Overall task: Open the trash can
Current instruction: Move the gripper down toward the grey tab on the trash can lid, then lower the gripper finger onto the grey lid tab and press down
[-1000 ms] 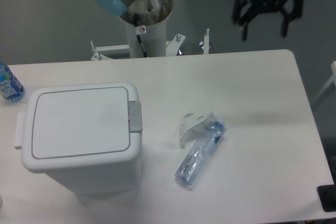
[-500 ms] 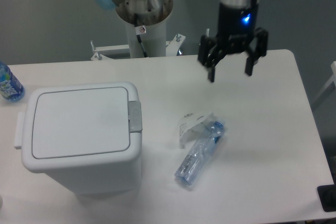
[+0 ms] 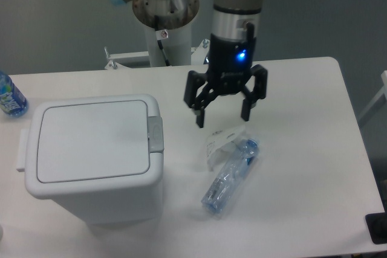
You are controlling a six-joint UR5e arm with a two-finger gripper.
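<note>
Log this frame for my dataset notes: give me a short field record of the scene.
trash can: white, lid shut, left side of table
push tab: grey, on the lid's right edge, untouched
gripper: open, in the air right of the tab, above the crushed bottle
crushed bottle: clear plastic, lying flat, label torn loose
blue bottle: at left table edge

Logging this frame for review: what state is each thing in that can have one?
trash can: upright, lid shut flat.
grey push-button tab: untouched, nothing on it.
gripper: open, empty, in the air to the right of the can.
crushed clear bottle: lying on its side, label torn loose.
blue-labelled bottle: at the left edge, partly cut off.
</note>
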